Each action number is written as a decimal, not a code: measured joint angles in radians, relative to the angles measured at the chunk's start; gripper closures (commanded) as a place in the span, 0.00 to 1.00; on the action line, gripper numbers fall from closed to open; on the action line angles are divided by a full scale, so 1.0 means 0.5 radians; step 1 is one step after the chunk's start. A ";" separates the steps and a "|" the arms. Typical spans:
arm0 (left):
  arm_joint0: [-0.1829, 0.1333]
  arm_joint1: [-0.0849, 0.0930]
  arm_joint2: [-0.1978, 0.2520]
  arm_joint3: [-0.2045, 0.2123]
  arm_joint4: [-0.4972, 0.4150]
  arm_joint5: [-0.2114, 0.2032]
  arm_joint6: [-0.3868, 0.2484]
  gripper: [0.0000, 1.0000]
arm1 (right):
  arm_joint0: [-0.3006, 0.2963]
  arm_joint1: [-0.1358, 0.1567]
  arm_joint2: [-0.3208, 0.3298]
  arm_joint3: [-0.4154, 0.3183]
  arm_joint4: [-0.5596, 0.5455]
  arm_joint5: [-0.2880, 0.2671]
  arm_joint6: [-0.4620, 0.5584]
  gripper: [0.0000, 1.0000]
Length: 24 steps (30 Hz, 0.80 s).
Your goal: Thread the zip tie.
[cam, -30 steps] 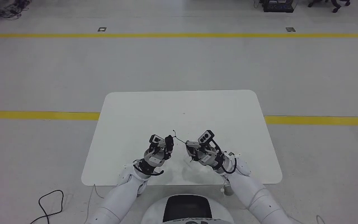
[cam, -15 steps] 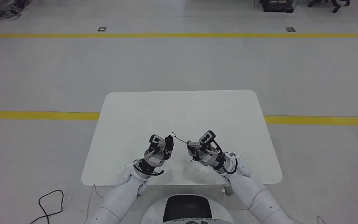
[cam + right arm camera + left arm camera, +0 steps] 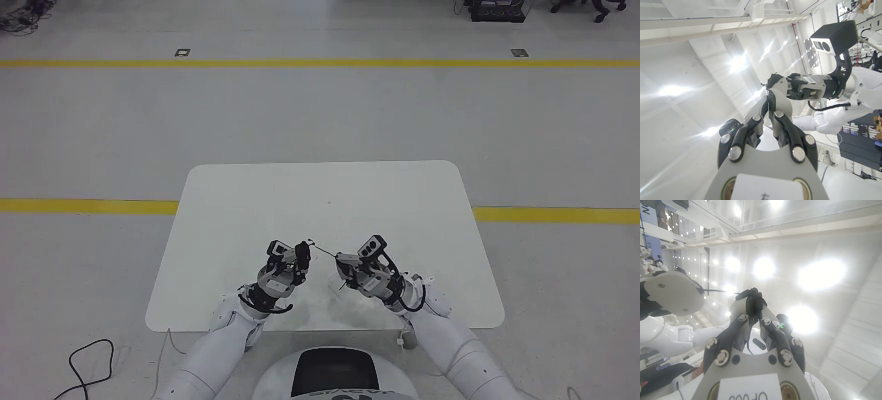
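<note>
I have the white table (image 3: 320, 190) under me, and both arms are raised over its near edge, close in front of the body, with the wrists turned up towards the ceiling. The left gripper (image 3: 298, 256) and the right gripper (image 3: 342, 264) face each other with a narrow gap between their tips. Neither touches the table. On my left wrist feed the left gripper's fingers (image 3: 737, 308) are pressed together around a dark bunched part of the zip tie (image 3: 715, 291). A loose strand hangs down between the finger links towards the palm. From that pinch the thin black strap runs straight across the gap to the tip of the right gripper, where it disappears between the closed fingers. On the right wrist feed the right gripper's ribbed pads (image 3: 772, 100) meet with no gap that I can see, so I read it as clamped on the other end of the strap. In the top view the tie is a fine dark line bridging the two grippers, held above the table surface, with a short tip poking up beside the left gripper.
</note>
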 measured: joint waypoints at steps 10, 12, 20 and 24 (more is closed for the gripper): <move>0.000 0.000 0.000 0.000 0.000 0.000 0.000 1.00 | 0.000 0.000 0.005 0.022 -0.003 0.002 0.001 1.00; 0.000 0.000 0.000 0.000 0.000 0.000 0.000 1.00 | -0.002 0.000 0.007 0.025 -0.003 0.001 0.001 1.00; 0.000 0.000 0.000 0.000 0.000 0.000 0.000 1.00 | -0.004 0.001 0.013 0.044 -0.009 -0.001 0.005 1.00; 0.000 0.000 0.000 0.000 0.000 0.000 0.000 1.00 | -0.003 0.002 0.015 0.048 -0.015 0.001 0.004 1.00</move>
